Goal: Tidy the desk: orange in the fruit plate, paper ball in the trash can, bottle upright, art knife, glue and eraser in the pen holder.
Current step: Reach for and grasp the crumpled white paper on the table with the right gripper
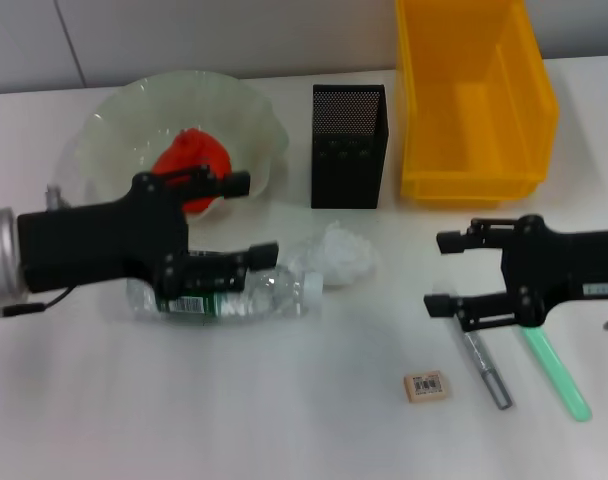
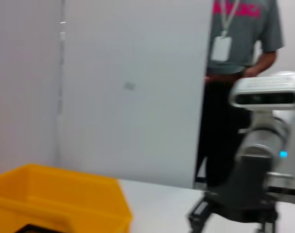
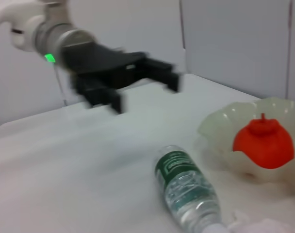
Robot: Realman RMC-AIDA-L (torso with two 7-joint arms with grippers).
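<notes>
- The bottle (image 1: 229, 297) lies on its side left of centre in the head view, cap pointing right toward the paper ball (image 1: 336, 254), which sits just beside the cap; whether they touch I cannot tell.
- The orange (image 1: 192, 161) is already in the fruit plate (image 1: 114, 115) at the upper left, red-orange with its stem knob up, as the right wrist view shows.
- The pen holder (image 1: 349, 146) stands upright at top centre, and the trash can (image 1: 476, 100) stands just to its right at the upper right; a narrow strip of table separates them.
- The eraser (image 1: 425, 386) lies alone at lower centre, barcode up, with bare table on its left and below it.
- To its right lie a grey knife (image 1: 487, 368) and a green stick (image 1: 558, 374), probably the glue, side by side and slanted toward the lower right.
- The left gripper (image 1: 256, 218) reaches in from the left edge, its fingers spread wide: the upper one lies across the plate's near rim, the lower one across the bottle's label end. The right wrist view shows it raised above the table, holding nothing.
- The right gripper (image 1: 440, 272) comes in from the right edge, also spread open and empty, its lower finger over the knife's top end.
- The widest open table (image 1: 184, 410) is the lower left.
</notes>
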